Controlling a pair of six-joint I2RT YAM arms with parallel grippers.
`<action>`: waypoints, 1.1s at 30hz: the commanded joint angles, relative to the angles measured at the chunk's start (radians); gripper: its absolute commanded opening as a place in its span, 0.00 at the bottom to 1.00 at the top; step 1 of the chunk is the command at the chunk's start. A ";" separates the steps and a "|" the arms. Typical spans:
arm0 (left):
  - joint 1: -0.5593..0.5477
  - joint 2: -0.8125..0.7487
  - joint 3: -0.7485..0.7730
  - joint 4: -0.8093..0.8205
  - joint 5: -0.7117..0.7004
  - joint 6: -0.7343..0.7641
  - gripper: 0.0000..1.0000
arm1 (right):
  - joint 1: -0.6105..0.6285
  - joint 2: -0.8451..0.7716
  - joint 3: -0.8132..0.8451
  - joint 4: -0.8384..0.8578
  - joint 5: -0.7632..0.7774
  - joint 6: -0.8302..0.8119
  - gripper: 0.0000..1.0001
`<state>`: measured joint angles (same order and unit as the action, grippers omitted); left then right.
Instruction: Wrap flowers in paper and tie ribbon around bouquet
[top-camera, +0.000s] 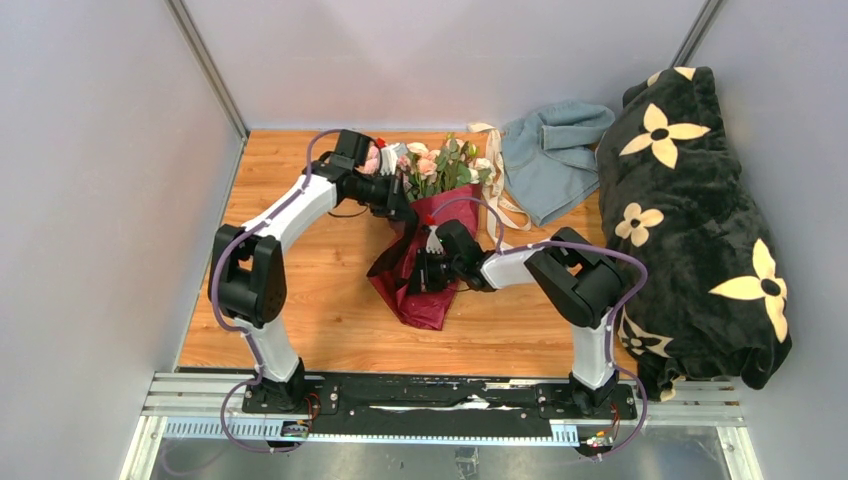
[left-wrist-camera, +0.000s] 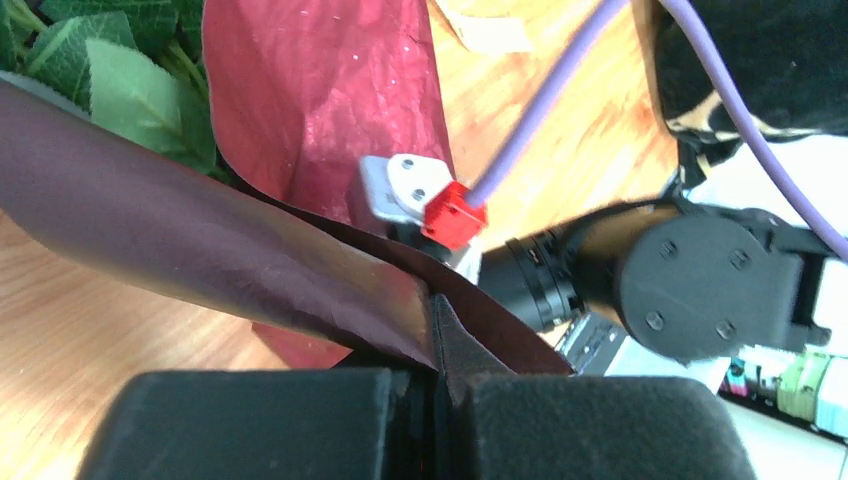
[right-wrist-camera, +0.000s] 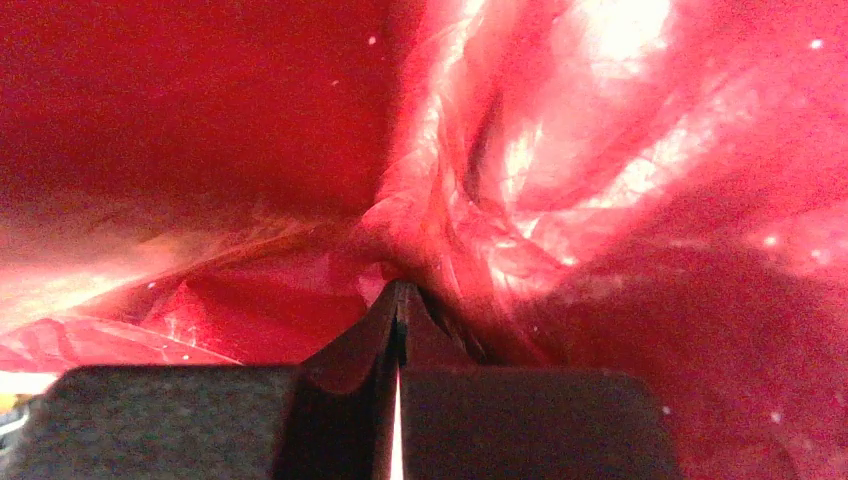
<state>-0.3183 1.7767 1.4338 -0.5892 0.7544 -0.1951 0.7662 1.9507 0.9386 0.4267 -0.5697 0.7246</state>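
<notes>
**Top view.** The flowers (top-camera: 440, 165) lie at the table's 12 o'clock, heads toward the back wall. Their stems run down into the paper (top-camera: 428, 298), so the half-made bundle's long axis goes from 12 to 6. The left gripper (top-camera: 403, 212) sits at the bundle's 10 o'clock edge. The right gripper (top-camera: 418, 278) is on the paper's middle, lower down. The ribbon (top-camera: 497, 185) loops at the bundle's 2 o'clock, beside a grey-blue cloth (top-camera: 550, 160) and nearer the right arm. Bare wood is open at 9 and 6. The cloth and a black flowered blanket (top-camera: 690, 220) crowd the 3 o'clock side.

**Left wrist.** The left gripper (left-wrist-camera: 435, 378) is clamped on a dark flap of the paper (left-wrist-camera: 200, 230), which rises away toward 10 o'clock. Green leaves (left-wrist-camera: 100, 70) show beyond it at 11.

**Right wrist.** The right gripper (right-wrist-camera: 397, 330) has its jaws pressed together, pinching a gathered crease of the paper (right-wrist-camera: 600, 200). The red sheet fills the rest of the view.

My judgement is that wrapping is only partly done. The left arm's flap must fold across the stems toward 3 o'clock while the right pinch anchors the sheet. The tie comes after that.
</notes>
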 joint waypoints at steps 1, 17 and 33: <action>-0.052 0.054 -0.041 0.207 -0.088 -0.124 0.00 | 0.012 -0.072 -0.057 0.073 0.129 0.054 0.00; -0.177 0.249 -0.005 0.215 -0.277 -0.043 0.00 | 0.007 -0.455 -0.200 -0.259 0.375 0.028 0.05; -0.188 0.161 -0.010 0.186 -0.331 -0.020 0.00 | -0.419 -0.139 0.048 -0.439 -0.005 -0.347 0.58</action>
<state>-0.4938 2.0029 1.4117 -0.3782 0.4549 -0.2447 0.3592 1.7164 0.9024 0.0387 -0.4469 0.4740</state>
